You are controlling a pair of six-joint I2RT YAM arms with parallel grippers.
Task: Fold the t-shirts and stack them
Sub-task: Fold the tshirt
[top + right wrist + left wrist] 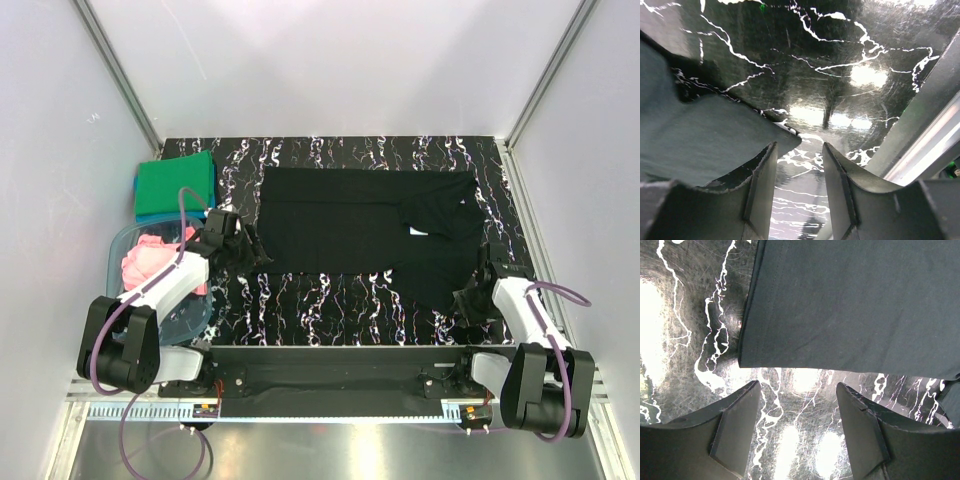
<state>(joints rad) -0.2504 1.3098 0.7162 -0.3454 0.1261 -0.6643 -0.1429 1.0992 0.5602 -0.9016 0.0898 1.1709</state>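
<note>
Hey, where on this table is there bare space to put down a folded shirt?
The widest bare patch lies between the near hem of the black t-shirt and the arms' base rail. A narrower strip runs between that shirt and the green t-shirt. The left side is crowded: tub, pink t-shirt, left gripper. The right gripper blocks the near right corner.
</note>
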